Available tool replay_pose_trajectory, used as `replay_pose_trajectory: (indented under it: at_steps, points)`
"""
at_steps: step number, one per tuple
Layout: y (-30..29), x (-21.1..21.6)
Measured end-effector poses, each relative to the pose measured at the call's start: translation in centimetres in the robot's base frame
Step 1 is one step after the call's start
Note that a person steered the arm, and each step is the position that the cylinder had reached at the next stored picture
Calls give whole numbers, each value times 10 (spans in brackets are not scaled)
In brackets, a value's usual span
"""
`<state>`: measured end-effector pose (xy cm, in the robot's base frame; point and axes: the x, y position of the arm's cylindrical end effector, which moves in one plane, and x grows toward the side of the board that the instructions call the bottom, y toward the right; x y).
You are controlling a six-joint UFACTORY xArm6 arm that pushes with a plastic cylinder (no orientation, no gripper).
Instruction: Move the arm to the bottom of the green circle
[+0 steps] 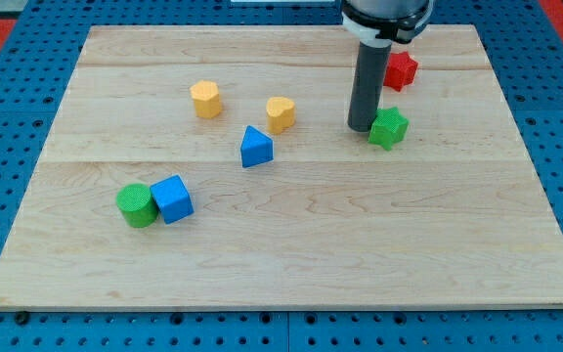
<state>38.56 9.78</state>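
Nearest the view's bottom, at left, sits the green circle [136, 205], touching the blue cube [173, 198]; small, probably light, easily nudged; my tip [361, 128], holding nothing, stands well apart beside the green star [388, 127].

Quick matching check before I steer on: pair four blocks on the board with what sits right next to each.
Things:
1. green circle
2. green star
3. red star
4. yellow heart

Places:
A. just above-right of the blue triangle
B. touching the blue cube
C. beside my tip
D. near the view's top, partly behind the rod

Pairs: 1-B, 2-C, 3-D, 4-A
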Motion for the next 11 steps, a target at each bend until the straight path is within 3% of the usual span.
replay_pose_trajectory:
  at_steps: [2,4,5,7,10,11]
  points:
    - [-16,21]
    - [-24,109]
    - [-54,156]
    - [-185,200]
    - [-280,169]
    - [-279,123]
